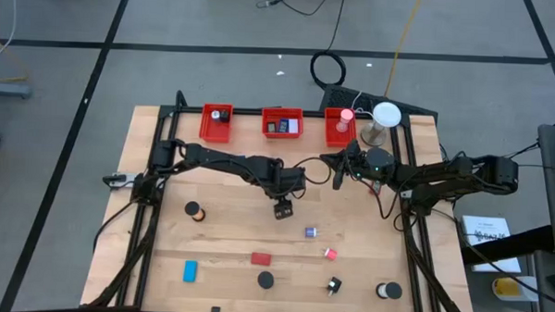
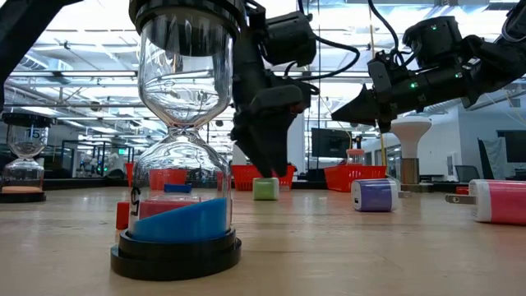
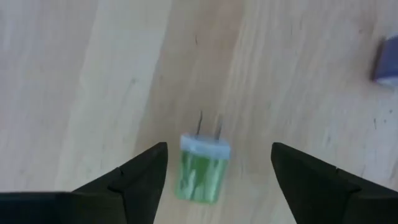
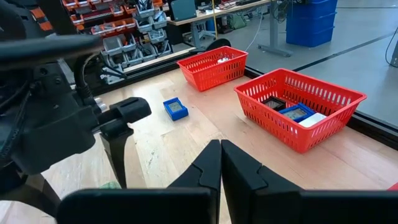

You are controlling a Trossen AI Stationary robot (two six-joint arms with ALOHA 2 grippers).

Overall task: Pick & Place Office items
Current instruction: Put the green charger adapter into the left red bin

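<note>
Table (image 1: 164,226): high view alone takes in three red bins (image 1: 282,124) along far edge, office items scattered on wood.
Hourglass (image 2: 177,140): looms close in low view only, blue sand inside.
Left gripper (image 3: 217,177): fingers spread wide, straddling green plug (image 3: 200,168) lying free on wood, touching neither finger.
Right gripper (image 4: 221,165): fingers pressed together, holding nothing, raised near far bins.
</note>
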